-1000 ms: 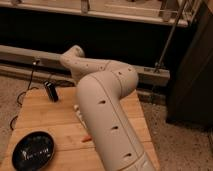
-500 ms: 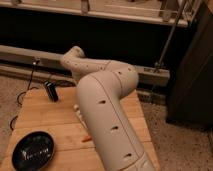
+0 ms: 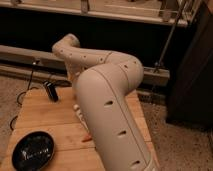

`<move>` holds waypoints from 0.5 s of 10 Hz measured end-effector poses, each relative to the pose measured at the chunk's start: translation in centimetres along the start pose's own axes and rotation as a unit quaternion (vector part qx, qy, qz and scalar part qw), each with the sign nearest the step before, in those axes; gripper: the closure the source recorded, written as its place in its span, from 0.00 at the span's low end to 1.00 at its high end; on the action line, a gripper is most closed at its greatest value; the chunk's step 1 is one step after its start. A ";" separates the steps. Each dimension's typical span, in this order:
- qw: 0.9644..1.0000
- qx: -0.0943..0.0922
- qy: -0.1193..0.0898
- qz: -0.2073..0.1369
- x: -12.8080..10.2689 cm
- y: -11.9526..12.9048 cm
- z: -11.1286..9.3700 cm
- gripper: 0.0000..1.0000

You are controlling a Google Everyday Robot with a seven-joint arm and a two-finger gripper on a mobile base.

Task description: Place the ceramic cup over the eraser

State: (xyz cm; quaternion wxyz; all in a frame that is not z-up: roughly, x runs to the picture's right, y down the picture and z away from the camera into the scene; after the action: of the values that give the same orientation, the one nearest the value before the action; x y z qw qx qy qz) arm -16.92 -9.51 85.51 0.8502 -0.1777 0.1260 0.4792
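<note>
While the pale arm (image 3: 107,100) fills the centre of the frame, its bulk hides the gripper, which lies somewhere behind it, above the middle of the wooden table (image 3: 45,117). The gripper's fingers are drawn fully together, but whether they are clamped on anything cannot be seen. The ceramic cup cannot be made out either and is presumably masked by the arm. The eraser (image 3: 50,91), a dark oblong block, stands near the table's upper left edge, just left of the arm and apart from it. A black dish (image 3: 31,152) sits at the lower left, and a small orange scrap (image 3: 86,139) lies beside the arm at lower centre.

Hazards, as a judgement:
- The eraser looks tall and narrow, so a cup brought down off-centre would probably catch it with the rim and tip it, or push it towards the nearby table edge.
- Fingers this tightly closed may mean a missed or slipped grasp, in which case the arm would travel to the eraser with nothing to place.
- The arm's sweep past the eraser is a further risk, since a link could brush it.
</note>
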 end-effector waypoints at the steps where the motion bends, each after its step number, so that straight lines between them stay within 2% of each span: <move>1: 1.000 0.002 -0.003 -0.010 -0.2 0.6 -2.2 1.00; 2: 0.999 0.000 -0.015 -0.029 -1.1 2.2 -5.1 1.00; 5: 0.997 -0.009 -0.038 -0.072 -2.7 6.7 -9.5 1.00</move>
State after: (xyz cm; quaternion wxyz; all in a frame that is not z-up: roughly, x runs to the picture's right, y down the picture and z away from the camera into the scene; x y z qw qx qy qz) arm -24.43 -12.44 76.71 0.8851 -0.1757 0.0762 0.4242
